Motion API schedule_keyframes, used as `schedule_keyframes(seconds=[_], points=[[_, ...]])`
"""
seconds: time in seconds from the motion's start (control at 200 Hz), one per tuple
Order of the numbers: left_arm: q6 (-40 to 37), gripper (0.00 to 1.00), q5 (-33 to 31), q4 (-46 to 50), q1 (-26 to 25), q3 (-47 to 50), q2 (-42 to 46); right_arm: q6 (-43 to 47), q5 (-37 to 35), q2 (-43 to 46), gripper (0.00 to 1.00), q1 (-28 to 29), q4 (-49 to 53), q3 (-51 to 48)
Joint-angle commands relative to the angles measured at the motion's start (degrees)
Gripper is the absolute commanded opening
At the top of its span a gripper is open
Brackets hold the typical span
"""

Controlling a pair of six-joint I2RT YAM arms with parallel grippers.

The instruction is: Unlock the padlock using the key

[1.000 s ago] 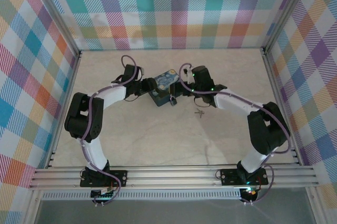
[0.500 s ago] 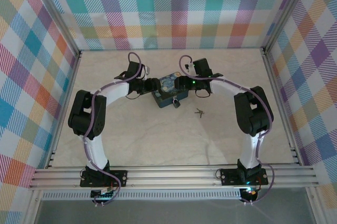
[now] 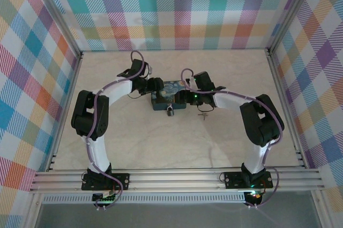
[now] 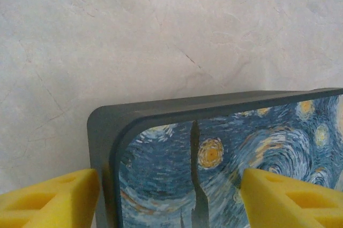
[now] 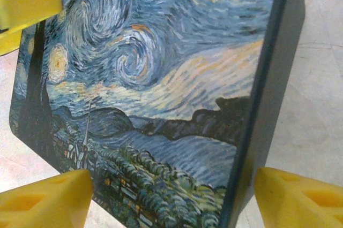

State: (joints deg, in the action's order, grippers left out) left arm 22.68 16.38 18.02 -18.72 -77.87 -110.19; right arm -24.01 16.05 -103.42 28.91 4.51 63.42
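The left gripper (image 4: 170, 188) stands spread over a corner of the box (image 3: 170, 93). The right gripper (image 5: 174, 196) straddles the box's other end, jaws wide; whether they press on it I can't quite tell. The padlock (image 3: 170, 111) sits at the box's near edge. The key (image 3: 203, 114) lies on the table (image 3: 134, 142) near it, to the right.

The tabletop (image 3: 134, 142) carries three loose things, one of each kind: one padlock (image 3: 169, 111), one key (image 3: 203, 114) and one printed box (image 3: 170, 95), all roughly midway between the far edge and the near one. There are two robot arms, one left arm (image 3: 107, 97) and one right arm (image 3: 236, 99).
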Motion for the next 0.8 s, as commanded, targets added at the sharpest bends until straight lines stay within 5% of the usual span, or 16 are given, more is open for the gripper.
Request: schedule_keyframes(seconds=[0.0, 0.195, 0.43, 0.795], points=[[0.95, 0.72, -2.61, 1.48, 0.15, 1.67, 3.61, -0.23, -3.08, 4.15, 0.82, -0.68, 3.02, 0.12], [2.68, 0.75, -10.7, 6.11, 0.79, 5.2, 12.1, 0.16, -10.83, 11.03, 0.82, -1.21, 13.66, 0.42], [6.41, 0.75, -19.1, 10.53, -2.91, 15.87, 23.51, -5.47, -24.23, 17.06, 0.57, -1.46, 24.1, -7.39], [12.86, 0.76, -22.38, 9.31, -13.59, 31.52, 38.1, -3.36, -23.66, 16.03, 0.54, -1.84, 20.37, -12.7]])
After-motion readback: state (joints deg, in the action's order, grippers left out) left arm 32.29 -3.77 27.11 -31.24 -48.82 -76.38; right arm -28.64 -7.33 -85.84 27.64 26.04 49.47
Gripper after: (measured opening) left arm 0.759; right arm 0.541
